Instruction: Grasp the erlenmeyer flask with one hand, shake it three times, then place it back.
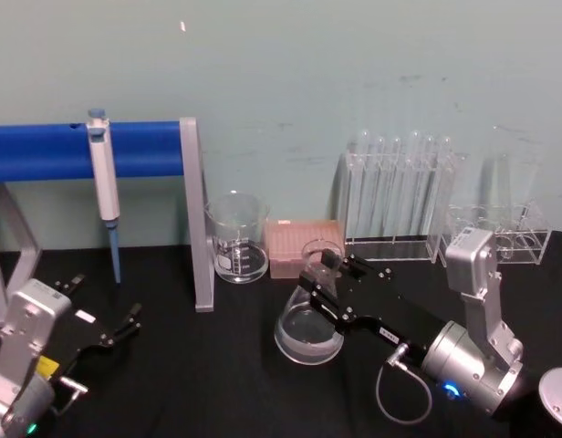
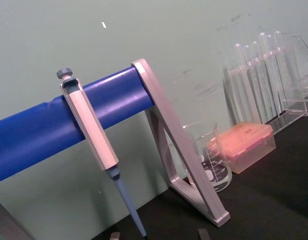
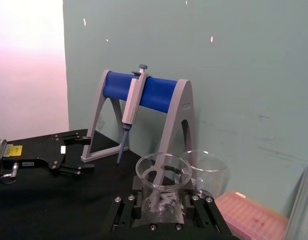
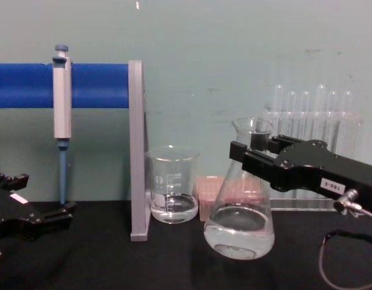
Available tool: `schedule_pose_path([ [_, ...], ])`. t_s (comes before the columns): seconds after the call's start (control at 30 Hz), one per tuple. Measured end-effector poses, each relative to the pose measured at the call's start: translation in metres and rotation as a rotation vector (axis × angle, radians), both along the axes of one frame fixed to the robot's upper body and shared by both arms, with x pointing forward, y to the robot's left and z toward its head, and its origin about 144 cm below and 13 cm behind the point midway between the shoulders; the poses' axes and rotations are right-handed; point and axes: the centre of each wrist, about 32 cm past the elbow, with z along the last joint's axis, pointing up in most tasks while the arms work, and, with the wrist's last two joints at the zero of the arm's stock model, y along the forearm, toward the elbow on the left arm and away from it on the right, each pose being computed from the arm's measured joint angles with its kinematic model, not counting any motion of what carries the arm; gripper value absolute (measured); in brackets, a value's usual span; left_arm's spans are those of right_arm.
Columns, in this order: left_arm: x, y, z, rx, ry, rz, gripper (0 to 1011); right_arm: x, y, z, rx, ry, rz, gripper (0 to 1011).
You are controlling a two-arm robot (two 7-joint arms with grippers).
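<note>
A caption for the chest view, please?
Right pincer grips the erlenmeyer flask by its neck; left pincer open, idle.

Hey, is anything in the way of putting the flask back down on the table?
Nothing visible. The right gripper holds the erlenmeyer flask by its neck in its jaws; the black table below it has nothing on it. The beaker and pink tip box stand behind, apart. The left gripper rests far left.

Black worktop, grey stand with blue bar set at frame left, glass beaker and pink tip box placed centre, clear test-tube racks ranged upper right.
</note>
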Motion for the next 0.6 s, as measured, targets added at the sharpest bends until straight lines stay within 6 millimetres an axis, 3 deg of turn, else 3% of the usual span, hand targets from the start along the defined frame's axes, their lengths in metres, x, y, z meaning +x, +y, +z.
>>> schedule_pose_path([
  [0.6, 0.000, 0.000, 0.000, 0.000, 0.000, 0.000, 1001, 0.016, 0.000, -0.007, -0.017, 0.019, 0.016, 451],
])
